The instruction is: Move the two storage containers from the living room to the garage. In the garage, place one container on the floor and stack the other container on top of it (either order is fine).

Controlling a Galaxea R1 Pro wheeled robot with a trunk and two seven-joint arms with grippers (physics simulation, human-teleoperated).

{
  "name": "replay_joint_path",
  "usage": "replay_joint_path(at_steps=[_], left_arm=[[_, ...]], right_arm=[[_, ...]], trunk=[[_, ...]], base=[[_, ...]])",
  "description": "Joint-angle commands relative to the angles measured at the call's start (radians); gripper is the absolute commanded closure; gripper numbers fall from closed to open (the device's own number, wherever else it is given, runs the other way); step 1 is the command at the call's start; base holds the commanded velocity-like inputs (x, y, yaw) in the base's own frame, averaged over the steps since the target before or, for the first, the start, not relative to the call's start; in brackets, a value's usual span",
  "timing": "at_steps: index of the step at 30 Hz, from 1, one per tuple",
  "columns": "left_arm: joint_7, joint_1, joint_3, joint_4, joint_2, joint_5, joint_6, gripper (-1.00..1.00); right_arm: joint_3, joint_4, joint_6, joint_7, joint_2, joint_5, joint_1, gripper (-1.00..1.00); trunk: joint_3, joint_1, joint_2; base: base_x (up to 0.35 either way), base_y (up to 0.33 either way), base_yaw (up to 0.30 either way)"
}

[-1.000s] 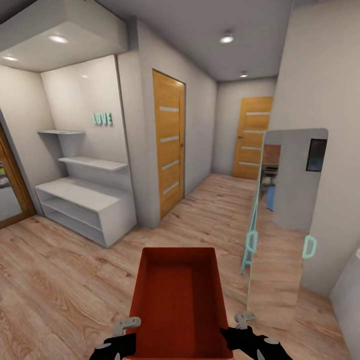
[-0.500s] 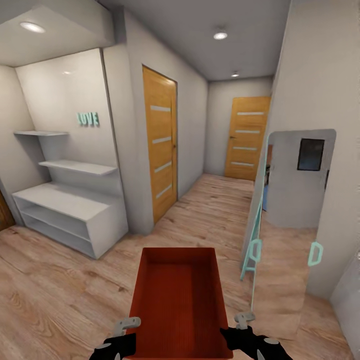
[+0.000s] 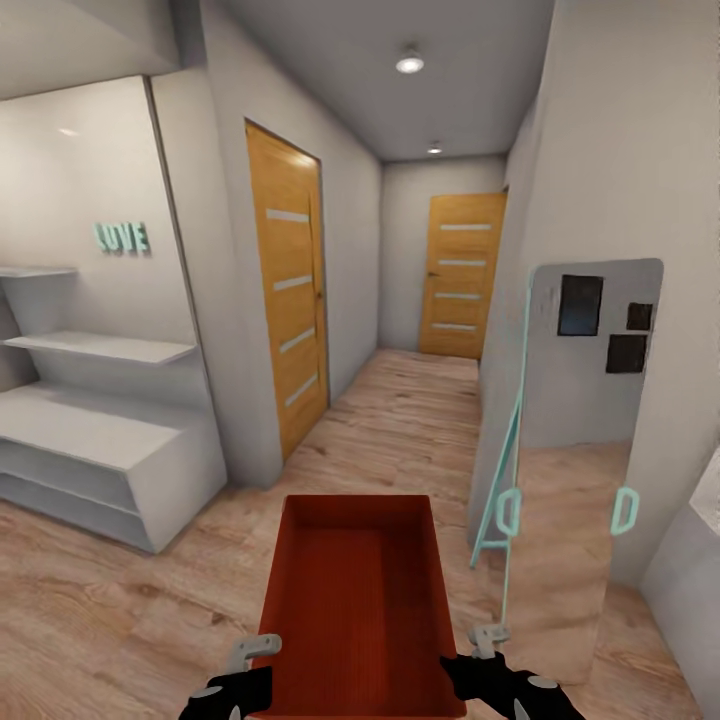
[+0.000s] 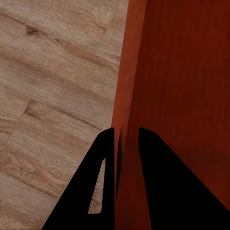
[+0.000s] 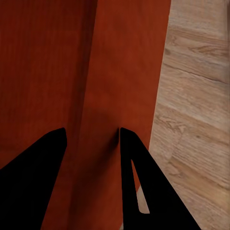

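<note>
We note one orange-red, lidless, thin-walled storage container (image 3: pixel 355 610) carried over wood-plank floor (image 3: pixel 120 610); left gripper (image 4: pixel 125 139) and right gripper (image 5: pixel 91 136) jaws clamp its side walls. Beyond: leaning mirror (image 3: pixel 570 450), wooden doors (image 3: pixel 288 290).

Left pincer (image 3: pixel 256 650), right pincer (image 3: pixel 484 640) low, each clamped on wall.

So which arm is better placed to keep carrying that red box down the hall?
Neither alone: the left gripper pinches one side wall of the storage container and the right gripper the opposite wall, so both should carry it together.
</note>
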Motion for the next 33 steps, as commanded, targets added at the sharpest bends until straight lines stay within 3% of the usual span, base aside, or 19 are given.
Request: replay_joint_path(at_steps=[1, 33], left_arm=[[0.007, 0.000, 0.000, -0.003, -0.001, -0.015, -0.047, 1.00], [0.007, 0.000, 0.000, -0.003, -0.001, -0.015, -0.047, 1.00]], right_arm=[[-0.007, 0.001, 0.007, 0.027, 0.002, -0.008, -0.001, 1.00], [-0.006, 0.001, 0.006, 0.027, 0.002, -0.007, -0.001, 1.00]], trunk=[[-0.002, 0.001, -0.001], [-0.002, 0.001, -0.001]], base=[[0.274, 0.218, -0.208], [0.274, 0.218, -0.253]])
